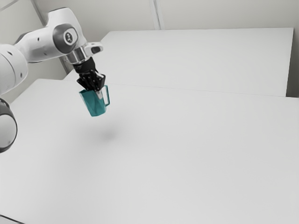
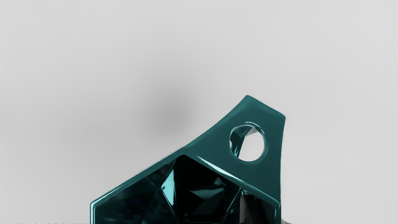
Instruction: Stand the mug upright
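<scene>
Mug: The teal mug (image 1: 95, 106) hung in the air above the white counter (image 1: 196, 154), mouth upward but leaning, its handle (image 1: 108, 96) toward the exterior view's right.
Claw: I had the claw (image 1: 98, 93) closed on the mug's side near the handle, one finger (image 2: 248, 210) inside the mouth and the other outside.
Shadow: A soft shadow (image 1: 108, 135) lay on the counter below, apart from the mug.
Risk of tipping: I judged that letting go with that lean would land it on a base edge and topple it.
Risk of slipping: Gripped off-centre by one side, it could have swung or twisted if the base struck unevenly.
Markings: I saw a round emblem (image 1: 69, 37) on the arm (image 1: 44, 44), but could read no lettering.
</scene>
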